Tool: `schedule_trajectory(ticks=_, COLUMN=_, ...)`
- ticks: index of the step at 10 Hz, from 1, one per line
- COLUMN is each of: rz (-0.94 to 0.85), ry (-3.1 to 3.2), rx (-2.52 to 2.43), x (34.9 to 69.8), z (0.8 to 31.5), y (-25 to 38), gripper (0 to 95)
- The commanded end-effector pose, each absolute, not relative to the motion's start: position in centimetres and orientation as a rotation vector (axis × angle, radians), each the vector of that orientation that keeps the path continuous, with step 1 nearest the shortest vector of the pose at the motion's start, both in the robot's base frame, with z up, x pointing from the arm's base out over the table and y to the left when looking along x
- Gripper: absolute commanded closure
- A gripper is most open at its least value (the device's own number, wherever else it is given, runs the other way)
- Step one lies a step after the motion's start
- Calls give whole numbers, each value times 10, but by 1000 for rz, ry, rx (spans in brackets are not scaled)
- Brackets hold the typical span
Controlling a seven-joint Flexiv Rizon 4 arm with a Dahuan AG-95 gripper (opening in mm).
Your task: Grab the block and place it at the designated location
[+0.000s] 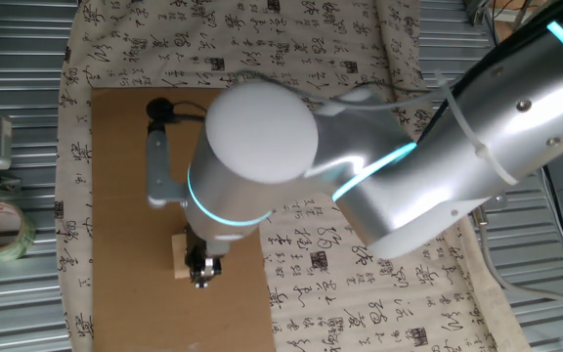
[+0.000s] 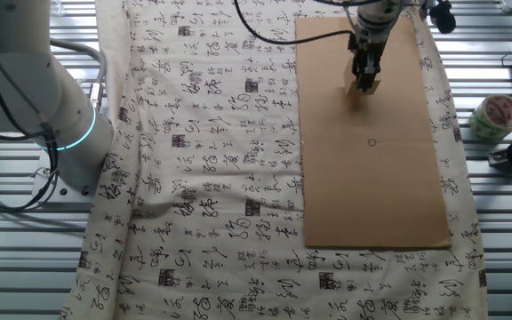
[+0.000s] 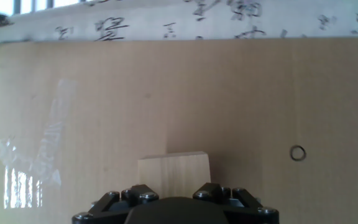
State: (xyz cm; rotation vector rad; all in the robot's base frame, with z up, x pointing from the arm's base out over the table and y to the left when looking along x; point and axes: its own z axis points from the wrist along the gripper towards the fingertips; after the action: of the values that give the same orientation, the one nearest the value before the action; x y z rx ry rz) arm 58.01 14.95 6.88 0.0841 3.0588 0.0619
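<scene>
A single robot arm reaches over a brown cardboard sheet [image 2: 372,196] laid on a cloth printed with black calligraphy [image 2: 212,133].

The gripper [image 2: 364,75] hangs over the sheet near one of its short edges, the one nearest the arm's wrist in the other fixed view. The block [image 3: 173,173], a pale wooden cube, sits right at the fingertips. In the hand view it lies just ahead of the gripper's black body, centred between the two finger mounts. The fingers themselves are hidden, so whether they are clamped on the block or only straddling it cannot be told; the cube's closeness suggests a grasp is likely.

The designated location [image 2: 372,142], a tiny black circle drawn on the cardboard, lies further toward the middle of the sheet, well apart from the block. In the hand view the circle [image 3: 298,152] sits ahead of the cube and off to the right. The coming move turns on this: the block must travel away from the short edge toward the sheet's middle, with a slight sideways shift.

A tape roll [image 2: 492,117] rests off the cloth, beside the sheet's long edge.
</scene>
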Motion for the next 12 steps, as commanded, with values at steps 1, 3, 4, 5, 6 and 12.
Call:
schedule_trajectory(ticks=1, rz=65, ry=3055, rx=106, x=578, z=71, y=140, gripper=950)
schedule_trajectory(ticks=3, rz=61, ry=3050, rx=133, x=577, z=72, y=134, gripper=950)
schedule_trajectory(ticks=4, rz=52, ry=3049, rx=153, x=576, z=72, y=132, gripper=950)
schedule_trajectory(ticks=5, rz=48, ry=3048, rx=167, x=576, z=72, y=131, gripper=950)
schedule_trajectory(ticks=6, rz=44, ry=3048, rx=173, x=576, z=72, y=130, gripper=950)
schedule_trajectory(ticks=12, rz=46, ry=3041, rx=125, x=574, z=68, y=122, gripper=950)
